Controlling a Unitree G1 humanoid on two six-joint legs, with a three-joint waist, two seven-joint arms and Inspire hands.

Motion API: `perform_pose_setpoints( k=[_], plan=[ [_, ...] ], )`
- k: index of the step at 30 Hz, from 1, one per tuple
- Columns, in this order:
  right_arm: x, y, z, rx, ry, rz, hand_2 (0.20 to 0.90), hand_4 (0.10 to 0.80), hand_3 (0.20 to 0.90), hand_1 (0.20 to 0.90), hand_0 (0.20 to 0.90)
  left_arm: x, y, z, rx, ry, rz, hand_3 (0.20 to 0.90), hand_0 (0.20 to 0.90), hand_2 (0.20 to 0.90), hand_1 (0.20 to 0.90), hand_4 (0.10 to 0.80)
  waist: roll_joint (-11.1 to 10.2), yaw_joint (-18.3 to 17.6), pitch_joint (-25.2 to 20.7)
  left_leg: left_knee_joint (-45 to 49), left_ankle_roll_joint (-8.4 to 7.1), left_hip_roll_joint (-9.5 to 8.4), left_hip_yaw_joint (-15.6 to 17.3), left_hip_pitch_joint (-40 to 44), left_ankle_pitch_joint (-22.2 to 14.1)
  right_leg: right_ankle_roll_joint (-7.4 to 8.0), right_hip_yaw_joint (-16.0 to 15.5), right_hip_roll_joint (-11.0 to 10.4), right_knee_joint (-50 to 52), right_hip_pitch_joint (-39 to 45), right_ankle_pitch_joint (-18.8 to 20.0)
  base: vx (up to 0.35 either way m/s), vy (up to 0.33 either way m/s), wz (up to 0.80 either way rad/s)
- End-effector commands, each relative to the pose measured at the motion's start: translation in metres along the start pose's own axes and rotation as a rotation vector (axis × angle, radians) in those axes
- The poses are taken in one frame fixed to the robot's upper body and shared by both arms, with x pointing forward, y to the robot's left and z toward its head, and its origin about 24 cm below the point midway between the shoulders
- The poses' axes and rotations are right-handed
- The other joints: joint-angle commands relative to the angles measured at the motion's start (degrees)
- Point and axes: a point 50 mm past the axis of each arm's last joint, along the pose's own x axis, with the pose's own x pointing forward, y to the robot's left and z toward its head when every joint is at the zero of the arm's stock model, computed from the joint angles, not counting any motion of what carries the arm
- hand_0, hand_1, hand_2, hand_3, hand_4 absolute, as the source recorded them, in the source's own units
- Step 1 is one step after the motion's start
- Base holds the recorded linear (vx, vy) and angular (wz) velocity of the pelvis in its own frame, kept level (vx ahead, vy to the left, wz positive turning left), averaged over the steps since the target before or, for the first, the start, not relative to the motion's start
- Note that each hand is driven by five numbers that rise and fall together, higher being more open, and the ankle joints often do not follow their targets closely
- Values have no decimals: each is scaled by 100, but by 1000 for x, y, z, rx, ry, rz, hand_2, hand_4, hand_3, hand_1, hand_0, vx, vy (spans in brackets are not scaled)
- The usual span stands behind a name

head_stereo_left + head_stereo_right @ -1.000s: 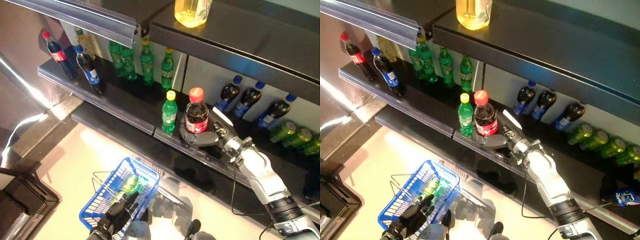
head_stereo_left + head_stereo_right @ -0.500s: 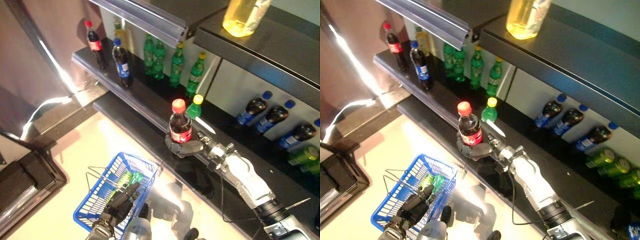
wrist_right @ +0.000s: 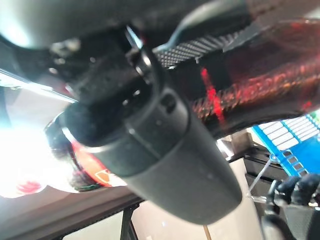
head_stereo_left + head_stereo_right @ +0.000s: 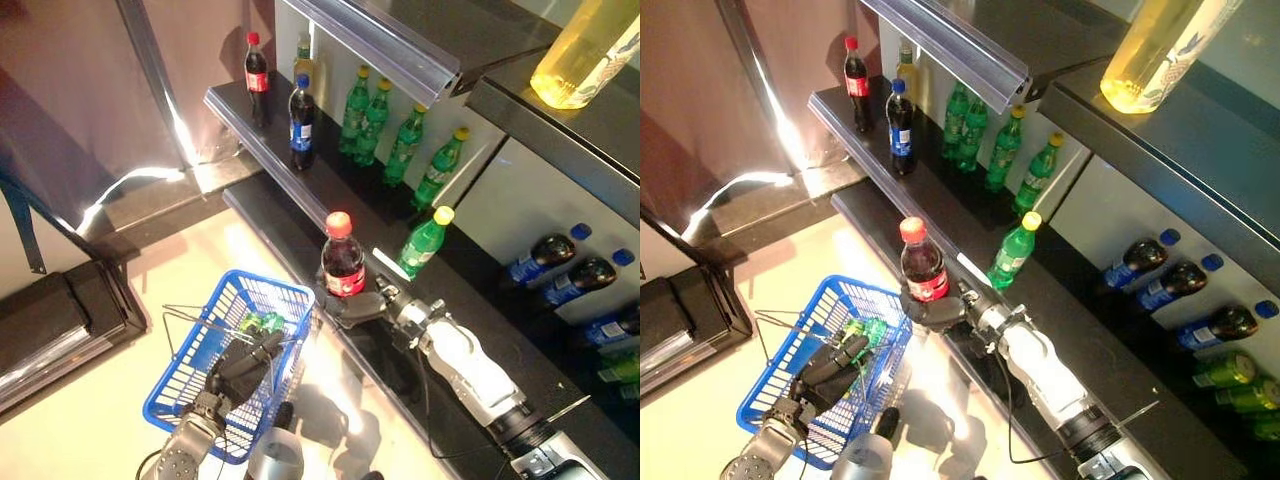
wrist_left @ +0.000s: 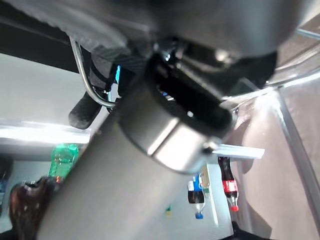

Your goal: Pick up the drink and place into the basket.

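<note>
The cola bottle, red cap up and upright, is off the shelf, held in the air just past the front lip of the lower shelf. The right hand grips it low on the body, fingers curled round the base below the red label. Because the hold is so low, the tall bottle could tip or twist in the fingers as the arm swings, and slip out over the floor.

The basket, blue wire, hangs below and to the robot's left of the bottle, its handle gripped by the left hand, fingers curled over the wire. That hand and handle sit across the opening, so a drop from too high or too far over could strike them or the rim and bounce out. Something green already lies inside; a hard landing on it could roll the bottle.

A green bottle stands on the shelf just behind the right arm, and the forearm could knock it over.
</note>
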Motion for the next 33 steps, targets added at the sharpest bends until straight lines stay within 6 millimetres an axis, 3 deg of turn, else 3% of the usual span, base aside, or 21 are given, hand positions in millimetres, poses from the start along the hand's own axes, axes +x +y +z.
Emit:
perform_pose_setpoints(
  k=[1,10,20,33],
  plan=[
    [23,3,67,-35,-350,39,300,100,200,300,300,41,-129,45,124,-183,-724,200,300,300,300,100,161,74,-915,-25,30,-119,-8,35,-276,-74,-156,59,595,327,-578,11,-13,5],
    [30,12,75,-63,-374,79,300,100,200,300,300,34,-156,42,229,-112,-869,200,300,300,300,100,140,216,-937,-25,8,-146,-168,-13,-257,-53,-166,61,532,364,-555,3,-4,7],
    [34,21,86,-88,-410,130,300,100,200,300,300,28,-173,39,302,-56,-975,200,300,300,300,100,163,290,-986,-25,-5,-174,-264,-52,-228,-37,-192,45,519,364,-533,0,6,5],
    [43,29,71,-126,-308,162,300,100,200,300,300,19,-196,28,374,35,-1154,200,300,300,300,100,186,388,-1034,-25,-18,-218,-399,-130,-176,-35,-252,47,499,354,-517,0,0,0]
  ],
)
